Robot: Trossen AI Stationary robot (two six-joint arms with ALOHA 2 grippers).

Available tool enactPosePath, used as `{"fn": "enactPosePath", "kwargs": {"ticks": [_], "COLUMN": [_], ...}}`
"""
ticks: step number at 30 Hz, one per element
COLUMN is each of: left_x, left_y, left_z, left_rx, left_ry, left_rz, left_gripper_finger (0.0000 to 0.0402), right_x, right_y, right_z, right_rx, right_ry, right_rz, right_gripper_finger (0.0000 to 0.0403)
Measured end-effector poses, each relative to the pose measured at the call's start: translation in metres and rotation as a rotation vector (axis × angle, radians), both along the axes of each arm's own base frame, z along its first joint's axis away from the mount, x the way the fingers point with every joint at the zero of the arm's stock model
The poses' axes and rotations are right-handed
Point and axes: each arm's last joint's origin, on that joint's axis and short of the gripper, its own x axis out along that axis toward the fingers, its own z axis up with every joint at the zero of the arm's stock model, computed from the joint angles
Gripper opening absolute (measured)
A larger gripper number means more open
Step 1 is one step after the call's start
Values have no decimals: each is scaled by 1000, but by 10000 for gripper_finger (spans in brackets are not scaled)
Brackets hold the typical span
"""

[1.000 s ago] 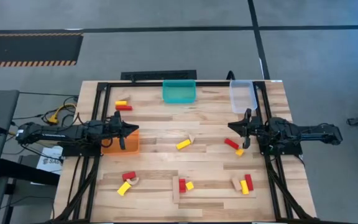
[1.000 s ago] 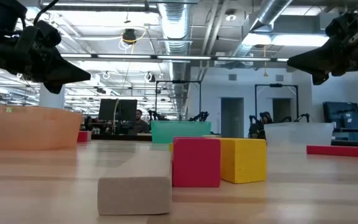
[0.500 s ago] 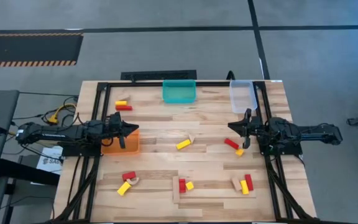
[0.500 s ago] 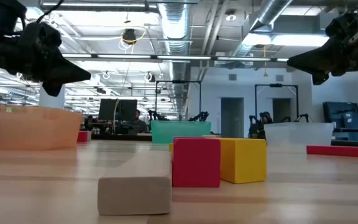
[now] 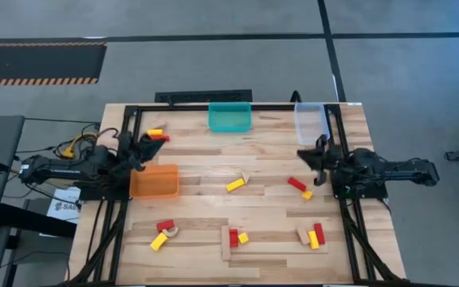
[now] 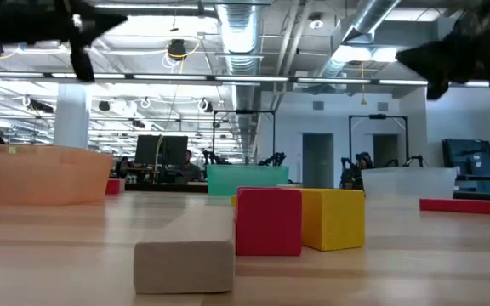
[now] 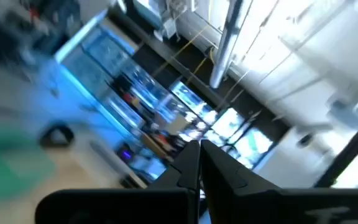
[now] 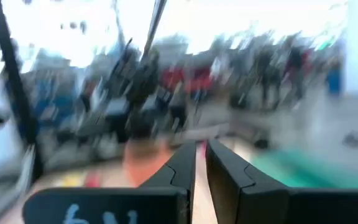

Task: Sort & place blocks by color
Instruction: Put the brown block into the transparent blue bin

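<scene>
From what I saw, sorting had not started: the blocks (image 5: 235, 185) lay scattered over the desk (image 5: 198, 167), all three bins seemed empty, and left gripper (image 5: 143, 142) was closed on nothing and right gripper (image 5: 317, 151) was partly open and empty.

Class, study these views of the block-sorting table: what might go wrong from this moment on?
1. The red and yellow blocks touch a pale wood bar; grasping one may drag its neighbours.
2. The left gripper sits near the orange bin; a low sweep might knock it.
3. Blocks by the right gripper lie close together.
</scene>
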Motion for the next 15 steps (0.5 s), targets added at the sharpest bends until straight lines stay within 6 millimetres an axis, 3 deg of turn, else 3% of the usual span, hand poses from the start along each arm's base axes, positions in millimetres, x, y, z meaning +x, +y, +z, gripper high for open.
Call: {"fn": "enactPosePath", "kwargs": {"ticks": [3,6,10,15], "left_x": [11,29,51,66], "left_y": [0,2,8,18], "left_z": [26,44,57,62], "left_rx": [168,309,444,521], "left_ry": [122,286,506,711], "left_rz": [65,136,209,219], "left_gripper_finger": [0,0,1,29], "right_x": [-4,-4,6,40], "right_y": [-3,-3,-3,-3], "right_z": [17,35,62,86], "right_rx": [2,12,12,15], "right_ry": [-107,-98,61,304], "right_rz": [-42,-44,-21,-5], "right_gripper_finger": [61,61,61,61]}}
